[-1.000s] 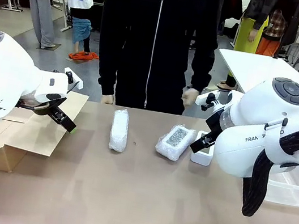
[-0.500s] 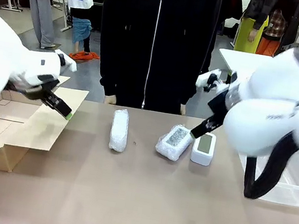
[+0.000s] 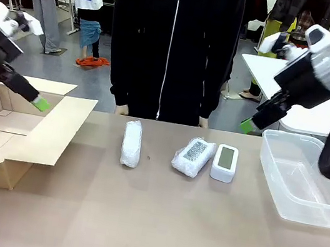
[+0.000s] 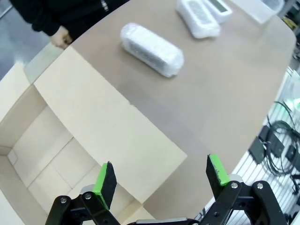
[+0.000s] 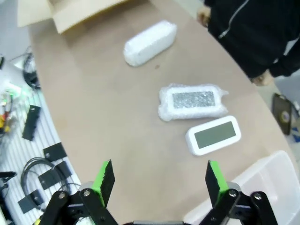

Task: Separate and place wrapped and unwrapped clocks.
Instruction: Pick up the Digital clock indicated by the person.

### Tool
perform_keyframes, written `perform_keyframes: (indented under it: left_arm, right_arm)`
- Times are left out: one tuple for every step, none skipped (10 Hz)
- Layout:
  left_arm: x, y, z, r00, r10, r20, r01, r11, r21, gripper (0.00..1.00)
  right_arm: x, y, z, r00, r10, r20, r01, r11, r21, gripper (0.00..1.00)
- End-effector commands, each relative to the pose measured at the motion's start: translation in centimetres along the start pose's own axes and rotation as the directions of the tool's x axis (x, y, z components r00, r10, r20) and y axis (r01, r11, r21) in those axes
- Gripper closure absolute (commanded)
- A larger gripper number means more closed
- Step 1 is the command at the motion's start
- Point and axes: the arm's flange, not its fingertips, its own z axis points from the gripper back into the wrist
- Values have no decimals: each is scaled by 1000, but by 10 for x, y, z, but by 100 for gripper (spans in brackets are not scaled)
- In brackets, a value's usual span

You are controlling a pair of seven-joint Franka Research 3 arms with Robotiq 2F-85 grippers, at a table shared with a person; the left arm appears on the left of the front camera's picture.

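Front view: our left fingers (image 3: 40, 103) and right fingers (image 3: 247, 125) hover spread, empty. 2 wrapped clocks (image 3: 132, 143) (image 3: 193, 157) and 1 bare clock (image 3: 225, 162) lie mid-tabletop; box (image 3: 42, 135) at 9 o'clock, bin (image 3: 306, 188) at 3, likely 1 per kind.

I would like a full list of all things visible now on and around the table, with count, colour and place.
wrapped clocks: two, whitish bubble wrap, middle of table, apart
bare clock: one, white, grey-green screen, between wrapped clocks and bin
cardboard box: one, brown, open, robot's left
plastic bin: one, clear, robot's right
table: one, brown
person: one, black jacket, far side
left gripper: black, green pads, open, above the box
right gripper: same colours, open, raised near the bin
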Motion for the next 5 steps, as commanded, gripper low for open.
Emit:
perform_keyframes:
  left_arm:
    - [-40,-10,-5,993,-111,37,113,991,-74,0]
    - [-46,-13,-4,988,-143,59,147,987,-65,0]
    - [-47,-14,-4,985,-159,69,163,985,-55,0]
    - [-47,-16,-8,982,-171,82,175,983,-50,0]
    - [-41,-18,-20,979,-193,60,197,979,-55,0]
  right_arm:
    - [-22,-21,-3,996,31,79,-42,987,154,0]
    - [-30,-21,-3,994,67,88,-80,984,157,0]
    - [-34,-16,-2,988,94,121,-112,981,161,0]
    - [-35,-3,-4,976,143,163,-164,979,120,0]
    - [-31,10,-19,971,164,171,-178,981,72,0]
